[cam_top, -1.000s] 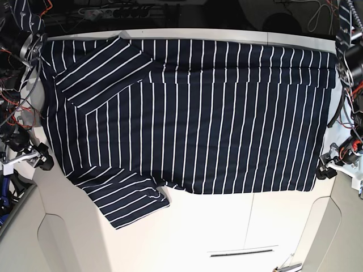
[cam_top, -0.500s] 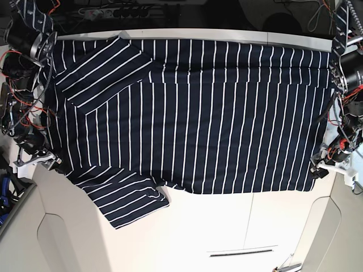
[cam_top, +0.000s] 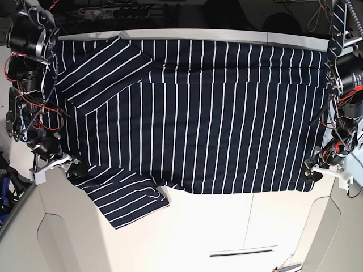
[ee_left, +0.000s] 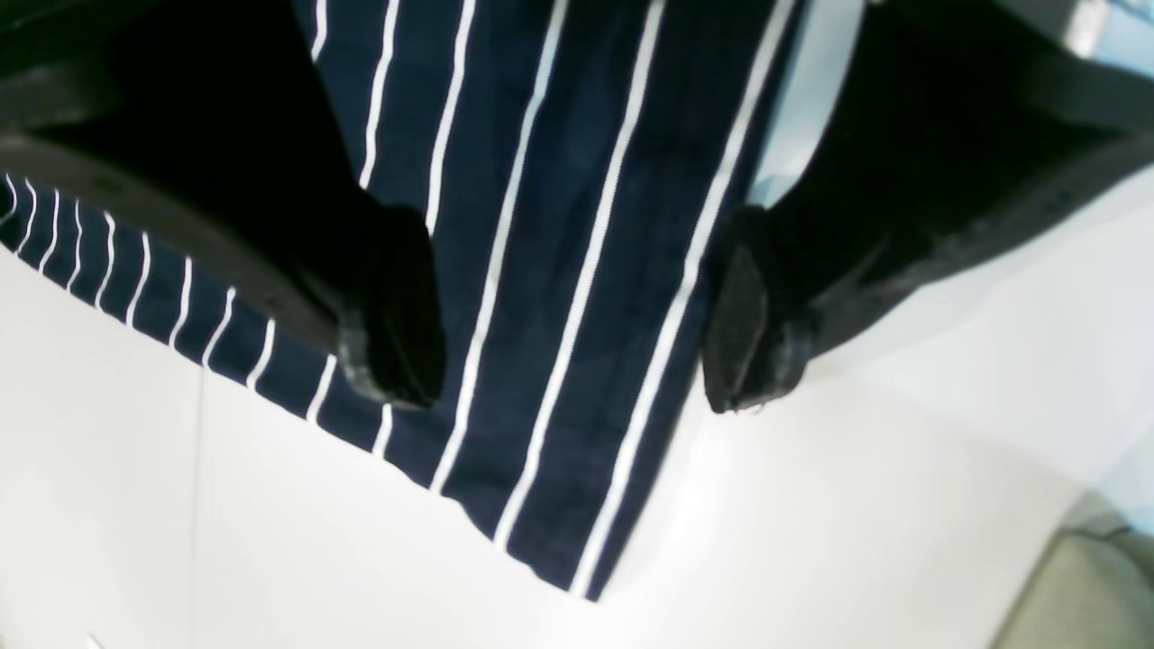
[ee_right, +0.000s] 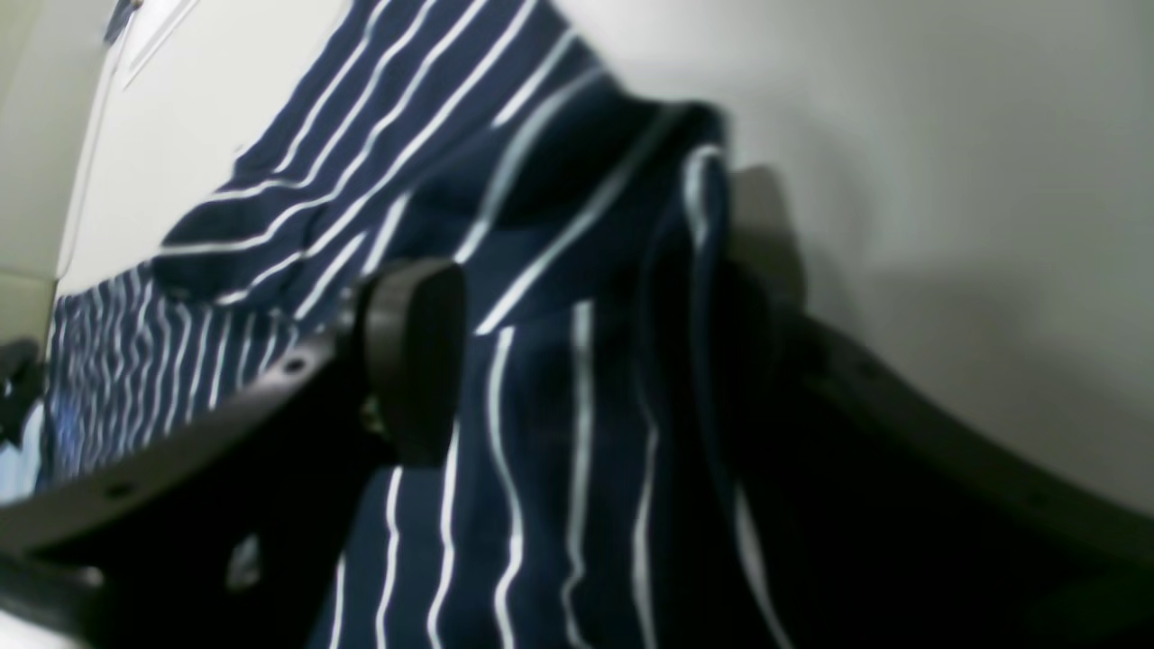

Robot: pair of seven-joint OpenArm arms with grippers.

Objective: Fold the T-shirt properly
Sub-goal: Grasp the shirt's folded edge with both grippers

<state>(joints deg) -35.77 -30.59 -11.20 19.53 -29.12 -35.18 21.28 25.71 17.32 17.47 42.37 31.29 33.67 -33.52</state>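
The navy white-striped T-shirt [cam_top: 198, 113] lies spread flat on the white table [cam_top: 227, 226]. One sleeve is folded over at the top left and the other lies at the bottom left [cam_top: 127, 198]. My left gripper [cam_top: 312, 171] is at the shirt's lower right hem corner. In the left wrist view it [ee_left: 572, 351] is open, with its black fingers [ee_left: 388, 306] on either side of that corner [ee_left: 577, 225]. My right gripper [cam_top: 71, 168] is at the shirt's left edge by the lower sleeve. In the right wrist view it [ee_right: 586, 306] is open, with bunched fabric [ee_right: 541, 406] between its jaws.
A power strip and cables [cam_top: 113, 11] run behind the table's far edge. A thin slot [cam_top: 241, 252] sits in the table near the front. Beige panels [cam_top: 17, 238] flank the table on both sides. Bare table lies in front of the shirt.
Both grippers have moved inward and down onto the shirt's edges: the left to the lower right hem corner, the right to the left edge by the lower sleeve. The shirt has barely shifted.
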